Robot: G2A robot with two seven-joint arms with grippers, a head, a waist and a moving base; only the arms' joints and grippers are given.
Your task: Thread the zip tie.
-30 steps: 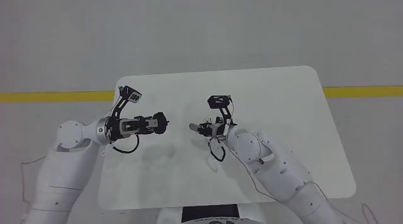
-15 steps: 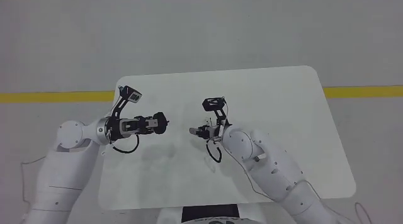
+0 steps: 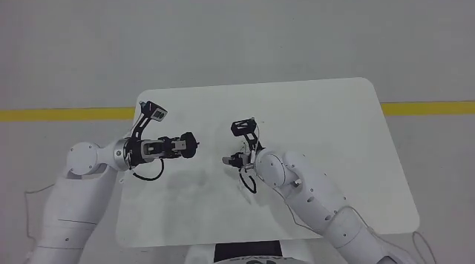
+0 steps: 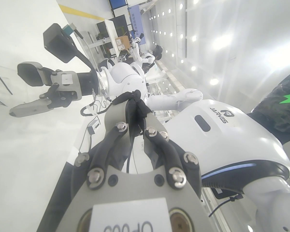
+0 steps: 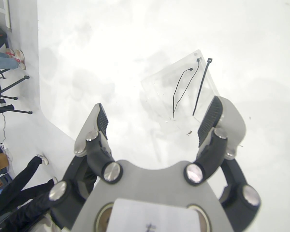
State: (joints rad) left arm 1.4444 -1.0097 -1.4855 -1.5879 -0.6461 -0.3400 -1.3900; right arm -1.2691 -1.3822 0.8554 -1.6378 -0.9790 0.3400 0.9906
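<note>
Left arm: comes in over the left edge of the worktop (image 3: 334, 116), forearm roughly level and directed toward the right edge. The left pincer (image 3: 189, 144) hangs above the surface near the middle of the worktop's left half. It is clenched, tips pressed together. A thin black strand (image 4: 128, 150) runs back between its fingers toward the wrist. I cannot tell whether this is a tie or a cable.

Right arm: comes up from the front edge with the elbow bent, forearm angled toward the left edge. The right pincer (image 3: 227, 160) faces the left one, near it but apart, with a gap between the tips. It is released, jaws spread wide, nothing between the ribbed pads (image 5: 209, 117).

Count:
- Pincers: 2.
- clear plate (image 5: 159, 80): 1, flat on the worktop below the right pincer, well in from a rounded corner of the worktop. I cannot tell which corner.
- zip ties (image 5: 202, 85): 3, all black, at the plate. One is thicker and straight, lying along a plate edge. Two are thin, one of them bowed. All three heads point toward the same plate corner.
</note>
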